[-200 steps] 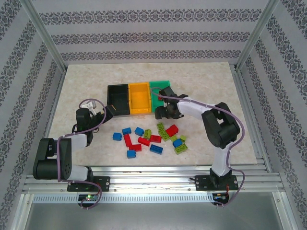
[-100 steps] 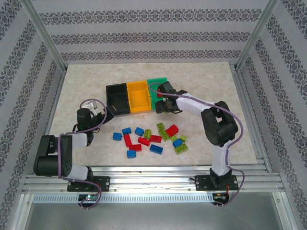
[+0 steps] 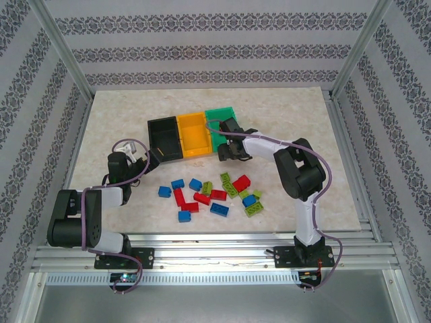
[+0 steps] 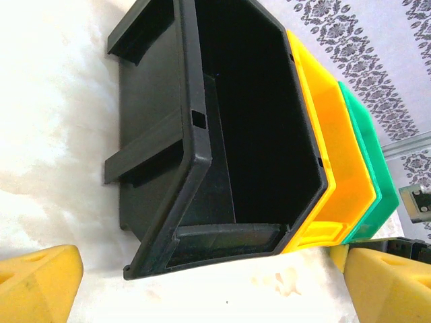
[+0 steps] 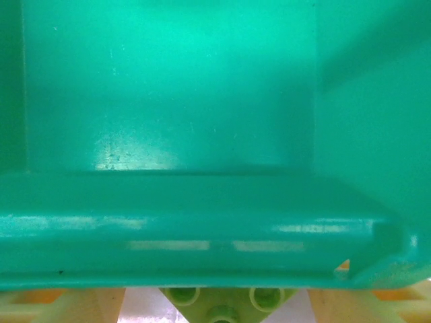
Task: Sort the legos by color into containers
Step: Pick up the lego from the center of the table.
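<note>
Three joined containers stand at the table's middle back: black [image 3: 165, 138], orange-yellow [image 3: 194, 134] and green [image 3: 222, 116]. Loose legos lie in front of them, among them red [image 3: 241, 183], blue [image 3: 178, 183] and lime green [image 3: 227, 180] ones. My right gripper [image 3: 226, 149] hovers at the green bin's near rim [image 5: 202, 229] and is closing on a lime green lego [image 5: 222, 306], whose studs show between its fingers [image 5: 67, 306]. My left gripper [image 4: 209, 289] is open just before the black bin [image 4: 202, 134], with nothing between its yellow fingers [image 4: 37, 279].
Metal frame posts [image 3: 64, 54] rise at the table's back corners and patterned walls close it in. The loose bricks form a cluster [image 3: 209, 195] between the two arms, near the front edge.
My right gripper has moved slightly back at the green bin's rim. The left arm has stayed still.
</note>
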